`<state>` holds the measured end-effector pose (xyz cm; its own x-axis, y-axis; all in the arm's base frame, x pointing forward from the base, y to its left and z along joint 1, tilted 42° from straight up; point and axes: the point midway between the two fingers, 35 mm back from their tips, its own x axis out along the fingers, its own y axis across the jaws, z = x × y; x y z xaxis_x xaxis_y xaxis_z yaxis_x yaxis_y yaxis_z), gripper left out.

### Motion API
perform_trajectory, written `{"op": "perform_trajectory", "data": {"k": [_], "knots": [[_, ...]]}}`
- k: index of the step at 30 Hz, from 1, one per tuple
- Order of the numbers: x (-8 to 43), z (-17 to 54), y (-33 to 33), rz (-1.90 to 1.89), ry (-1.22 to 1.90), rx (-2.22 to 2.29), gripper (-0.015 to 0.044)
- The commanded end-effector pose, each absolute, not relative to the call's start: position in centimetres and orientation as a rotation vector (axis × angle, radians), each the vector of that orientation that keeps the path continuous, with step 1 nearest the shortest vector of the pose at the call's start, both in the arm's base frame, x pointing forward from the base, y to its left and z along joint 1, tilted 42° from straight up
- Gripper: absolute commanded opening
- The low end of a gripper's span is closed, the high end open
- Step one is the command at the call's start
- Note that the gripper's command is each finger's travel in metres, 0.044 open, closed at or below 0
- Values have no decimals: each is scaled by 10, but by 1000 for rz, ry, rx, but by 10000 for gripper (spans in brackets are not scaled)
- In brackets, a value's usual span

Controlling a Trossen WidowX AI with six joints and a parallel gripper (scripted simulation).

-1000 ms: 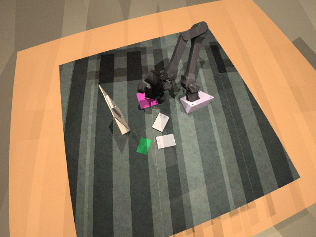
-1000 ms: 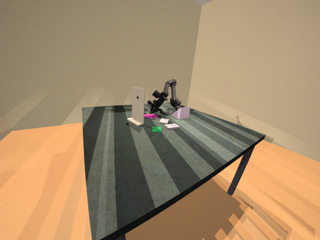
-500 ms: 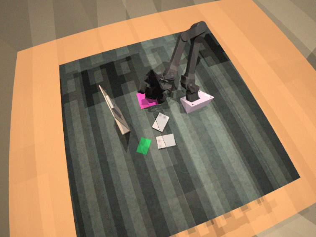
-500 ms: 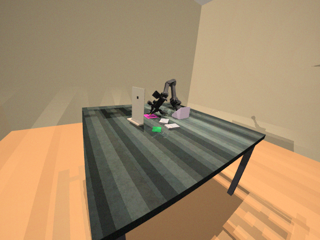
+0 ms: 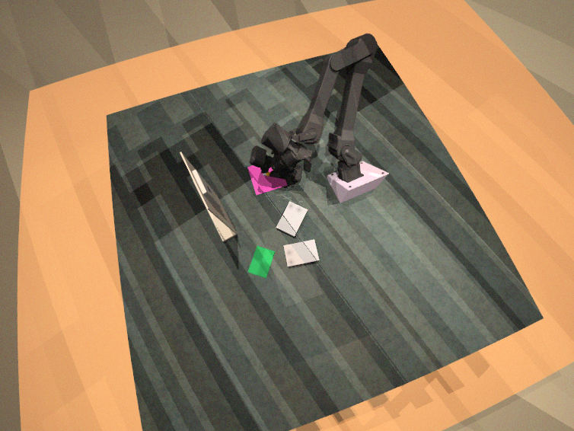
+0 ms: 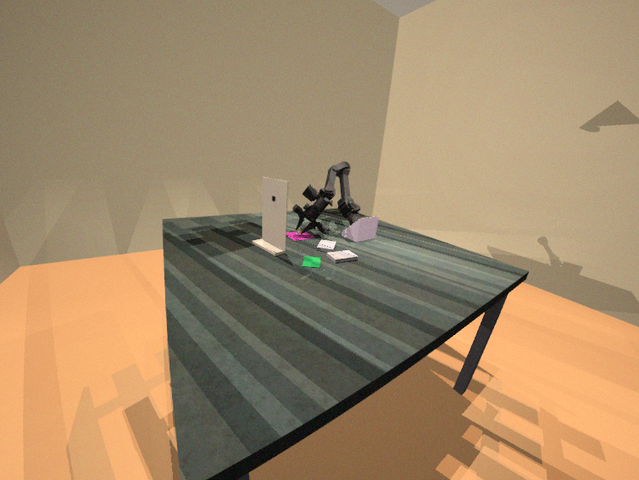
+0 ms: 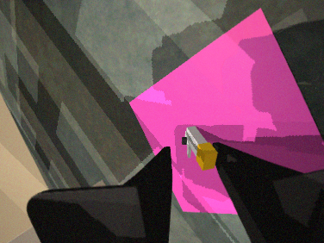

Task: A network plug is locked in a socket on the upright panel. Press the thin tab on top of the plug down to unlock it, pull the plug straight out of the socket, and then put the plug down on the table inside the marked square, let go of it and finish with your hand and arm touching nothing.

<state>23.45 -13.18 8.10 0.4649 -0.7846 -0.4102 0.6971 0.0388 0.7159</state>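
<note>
The plug (image 7: 207, 156) (image 5: 268, 174), a grey-white body with an orange end, is out of the socket and appears to rest on the magenta square (image 7: 207, 86) (image 5: 257, 186) (image 6: 294, 236). Its thin tab shows beside the body in the wrist view. My gripper (image 7: 191, 151) is partly open, with one finger on each side of the plug. The right finger is very close to the orange end; whether they touch is unclear. The upright panel (image 6: 273, 221) (image 5: 224, 229) stands left of the gripper, and its socket opening (image 6: 273, 198) is empty.
A green patch (image 5: 260, 262) (image 6: 311, 261) lies on the table near the panel's front end. Two white flat blocks (image 5: 291, 218) (image 5: 301, 253) lie beside it. The pale pink arm base (image 5: 361, 185) (image 6: 361, 228) stands to the right.
</note>
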Motion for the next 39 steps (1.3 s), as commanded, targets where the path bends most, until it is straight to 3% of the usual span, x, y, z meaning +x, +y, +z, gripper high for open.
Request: {"op": "perform_trajectory", "data": {"k": [1,39], "knots": [[234,81,-131,-1139,-104,1026,156],[224,96,-103,-1146,-92,1032,156]]}}
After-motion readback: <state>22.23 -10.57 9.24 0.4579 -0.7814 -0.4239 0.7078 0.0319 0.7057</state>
